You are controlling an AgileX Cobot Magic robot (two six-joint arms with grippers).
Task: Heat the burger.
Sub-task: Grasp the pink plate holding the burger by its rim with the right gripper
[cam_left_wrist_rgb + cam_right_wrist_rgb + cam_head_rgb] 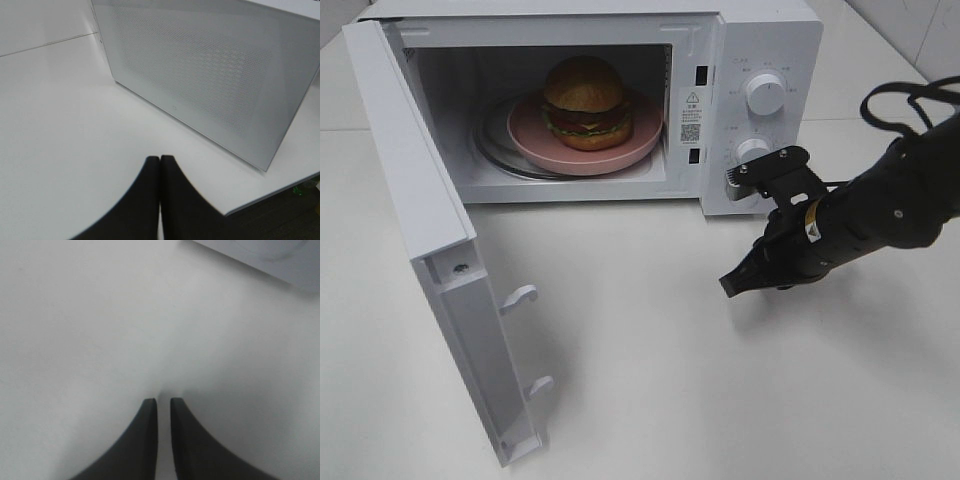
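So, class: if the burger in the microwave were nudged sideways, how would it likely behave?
The burger is a tall stack of bun, lettuce and patty, so its layers would probably slide or topple. The rounded bun looks soft, likely squashing under a firm grip. On the smooth pink plate it may skid.

End effector (pixel 160 159) closed tight; microwave (pixel 200 75) near

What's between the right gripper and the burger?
From right gripper to burger: bare tabletop, then microwave sill and pink plate rim; exterior high view.
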